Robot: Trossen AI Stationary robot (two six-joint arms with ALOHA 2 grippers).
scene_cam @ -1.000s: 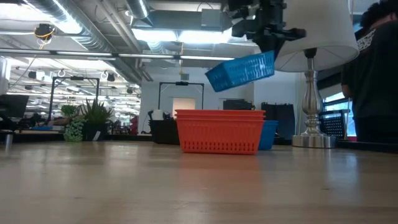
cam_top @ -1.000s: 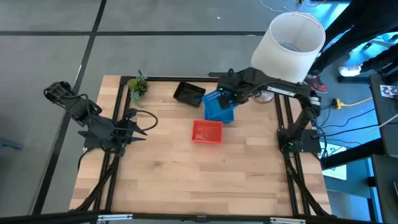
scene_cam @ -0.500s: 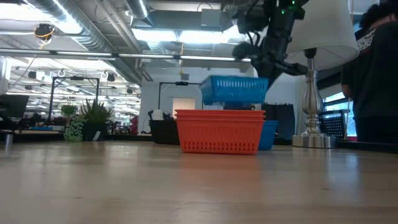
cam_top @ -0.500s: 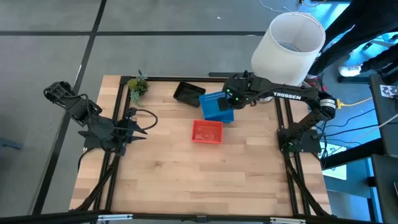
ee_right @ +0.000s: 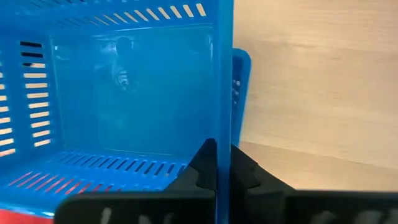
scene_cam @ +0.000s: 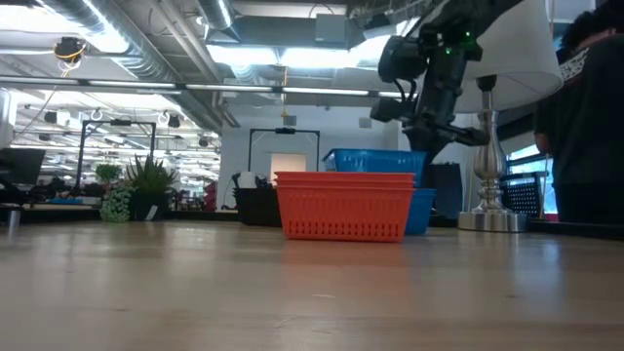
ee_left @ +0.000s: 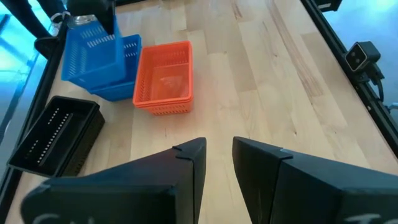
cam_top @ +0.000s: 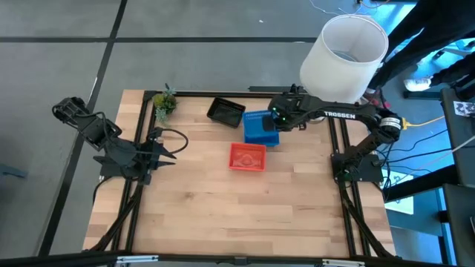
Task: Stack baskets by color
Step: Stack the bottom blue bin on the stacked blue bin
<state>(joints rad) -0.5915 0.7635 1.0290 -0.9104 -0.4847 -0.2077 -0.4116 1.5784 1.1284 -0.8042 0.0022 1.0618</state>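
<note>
My right gripper [cam_top: 279, 119] is shut on a blue basket [cam_top: 257, 123] and holds it over a second blue basket [cam_top: 267, 139] at the far middle of the table. In the low view the held basket [scene_cam: 375, 161] is level behind the orange stack [scene_cam: 343, 205]. Whether it touches the lower blue one [scene_cam: 421, 210] I cannot tell. Nested orange baskets [cam_top: 247, 156] rest on their bottoms on the table nearer the middle. A black basket [cam_top: 225, 111] lies far left of the blue ones. My left gripper [ee_left: 217, 155] waits open near the table's left edge. My right gripper pinches the blue basket's wall [ee_right: 222, 124] on the side toward the table's right edge. One finger [ee_right: 202, 163] is inside the basket and one outside. The fingers come steeply from above. The basket sits level and opening up, skewed over the lower blue basket.
A big white lampshade [cam_top: 344, 55] on a metal foot [scene_cam: 490, 219] stands at the far right corner, close to my right arm. A small green plant [cam_top: 165, 102] is at the far left corner. Bare wood covers the table's near half [cam_top: 237, 215].
My right gripper has come down with the blue basket and rolled its wrist. The basket hung high and tilted before. Now it is level and low over the other blue basket, behind the orange stack.
</note>
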